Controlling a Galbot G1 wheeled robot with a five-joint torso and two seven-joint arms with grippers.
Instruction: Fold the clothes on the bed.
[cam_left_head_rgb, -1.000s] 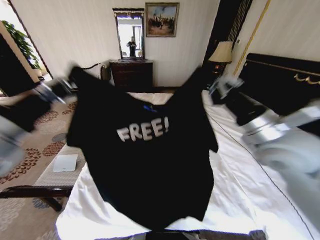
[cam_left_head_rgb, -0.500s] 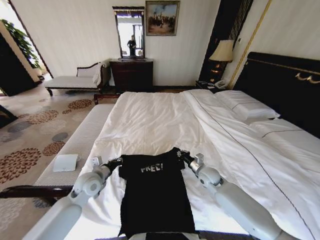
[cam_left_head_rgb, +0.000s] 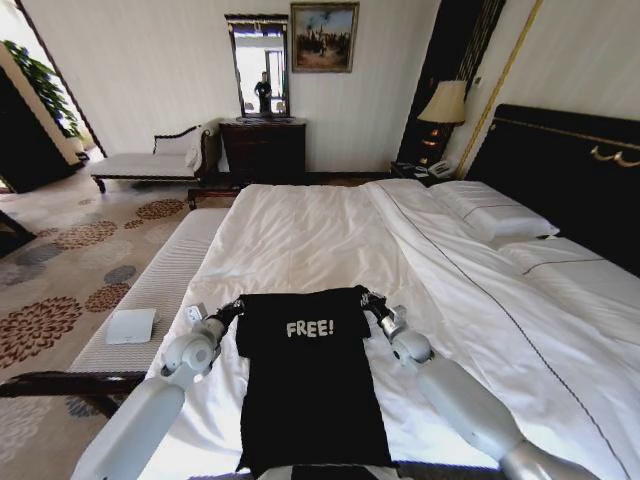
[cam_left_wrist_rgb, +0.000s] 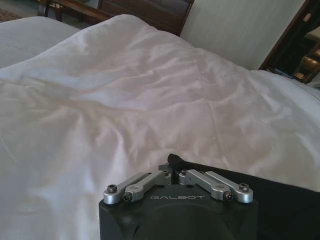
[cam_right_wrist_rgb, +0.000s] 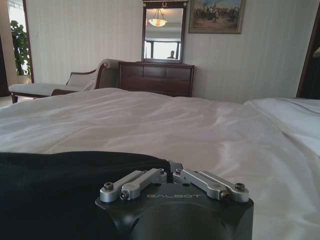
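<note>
The black T-shirt (cam_left_head_rgb: 310, 390) lies flat near the foot of the white bed (cam_left_head_rgb: 300, 235), with "FREE!" facing up and the collar end towards the far side. My left gripper (cam_left_head_rgb: 232, 308) is shut on its left shoulder corner. My right gripper (cam_left_head_rgb: 366, 298) is shut on the right shoulder corner. In the left wrist view the left gripper (cam_left_wrist_rgb: 173, 163) pinches the edge of the black fabric (cam_left_wrist_rgb: 285, 200) down on the sheet. The right wrist view shows the right gripper (cam_right_wrist_rgb: 170, 167) closed on the shirt's (cam_right_wrist_rgb: 60, 185) corner, low on the bed.
A pale striped bench (cam_left_head_rgb: 165, 285) runs along the bed's left side, with a small white pad (cam_left_head_rgb: 131, 325) on it. The dark headboard (cam_left_head_rgb: 560, 165) and pillows (cam_left_head_rgb: 495, 215) are at the right. A chaise (cam_left_head_rgb: 150, 160) and a dresser (cam_left_head_rgb: 264, 148) stand by the far wall.
A second ago the shirt hung spread in the air between both grippers. It now lies on the bed, and in the last half second both grippers drew its top edge farther up, flattening it.
</note>
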